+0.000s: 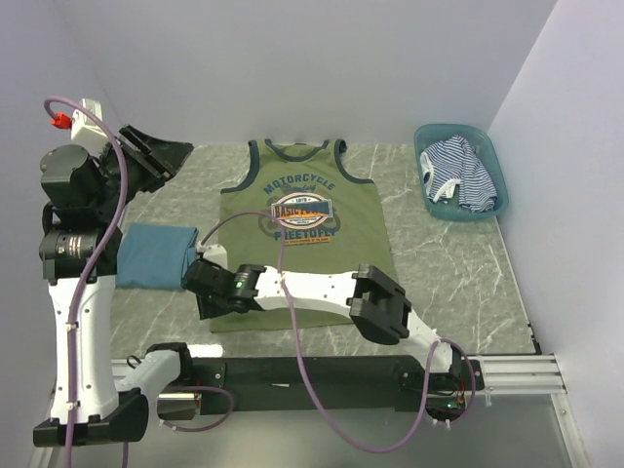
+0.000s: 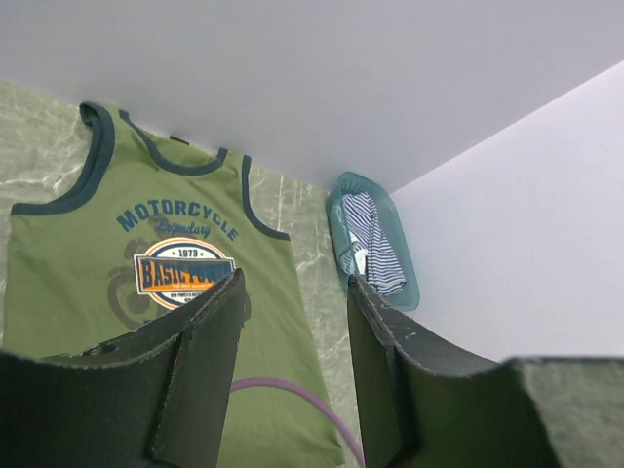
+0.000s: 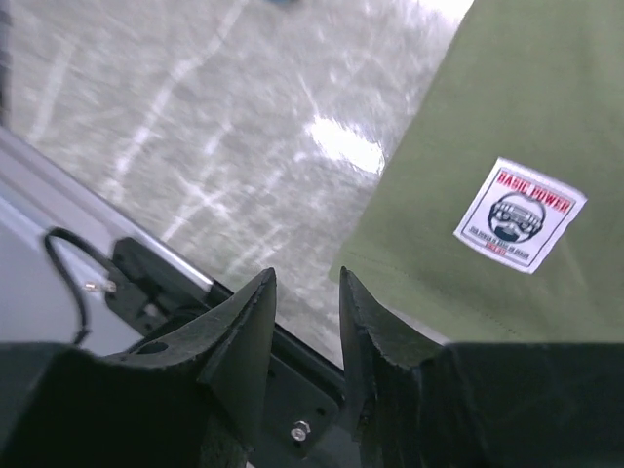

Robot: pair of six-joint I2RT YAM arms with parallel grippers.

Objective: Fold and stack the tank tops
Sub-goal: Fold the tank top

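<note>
Tank tops in three places on the grey-green marbled table (image 1: 458, 263). Largest by spread: olive-green top (image 1: 304, 249), flat and face up mid-table, neck at the far side, hem at the near side, part of the hem hidden under the right arm (image 1: 312, 291). Next, teal-blue top (image 1: 156, 255): folded into a compact pad at the left of the table, just beside the olive-green top's near left corner, partly behind the left arm (image 1: 83, 322). Then teal plastic basket (image 1: 466, 216) in the far right corner, well apart from the other two, with the crumpled navy-and-white striped top (image 1: 458, 175) inside.

Right gripper (image 3: 305, 278): low at the near left hem corner of the olive-green top, close above the table edge and the metal rail (image 1: 507, 370). Fingers parted by a narrow gap, cloth corner just beside one fingertip, nothing visibly pinched between.

Left gripper (image 2: 294, 288): raised over the far left of the table, beyond the teal-blue top, facing across toward the olive-green top and the basket. Fingers well apart, holding nothing.

Smaller still: round orange-and-blue graphic (image 1: 302, 213) on the olive-green top's chest, lettered MOTORCYCLE above. Smallest: white sewn label (image 3: 520, 214) near the hem, reading BASIC POWER.
</note>
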